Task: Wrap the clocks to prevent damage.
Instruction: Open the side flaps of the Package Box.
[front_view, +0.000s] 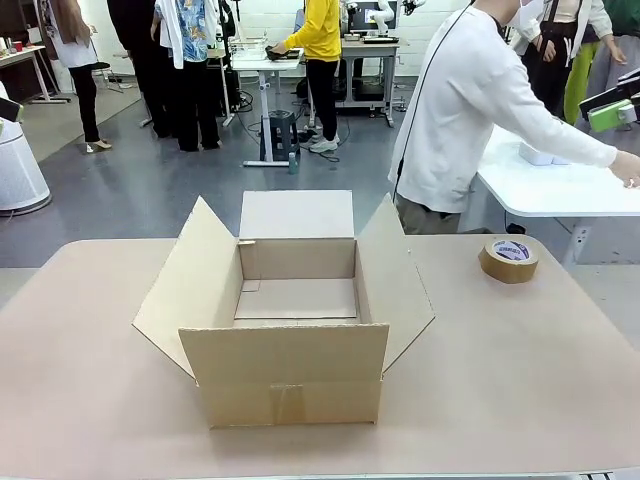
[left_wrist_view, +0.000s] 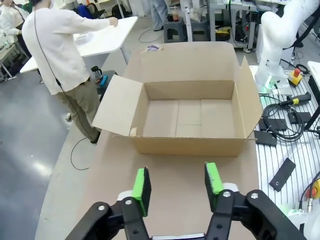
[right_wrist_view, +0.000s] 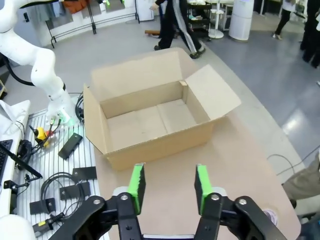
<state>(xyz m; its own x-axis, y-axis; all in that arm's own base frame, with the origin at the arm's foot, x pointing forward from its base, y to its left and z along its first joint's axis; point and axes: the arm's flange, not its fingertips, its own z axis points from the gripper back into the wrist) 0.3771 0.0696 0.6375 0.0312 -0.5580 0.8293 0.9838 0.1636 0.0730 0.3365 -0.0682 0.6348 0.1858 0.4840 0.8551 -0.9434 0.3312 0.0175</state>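
The wrapped clocks bundle is out of view. An open brown cardboard box (front_view: 290, 300) with its flaps spread stands empty in the middle of the table; the wrist views show the box (left_wrist_view: 187, 115) and the box (right_wrist_view: 150, 117) from either side. My left gripper (left_wrist_view: 177, 182) hovers open above the table short of the box, nothing between its green pads. My right gripper (right_wrist_view: 169, 182) is likewise open and empty, back from the box. A person (front_view: 470, 110) in a white top stands at the far side, turned and reaching toward a white table (front_view: 560, 185) behind.
A brown tape roll (front_view: 508, 259) lies on the table at the far right. The beige table (front_view: 520, 370) has free room around the box. Cables and small devices lie on the slatted bench (left_wrist_view: 290, 145) beside the other arm's base (left_wrist_view: 275, 40).
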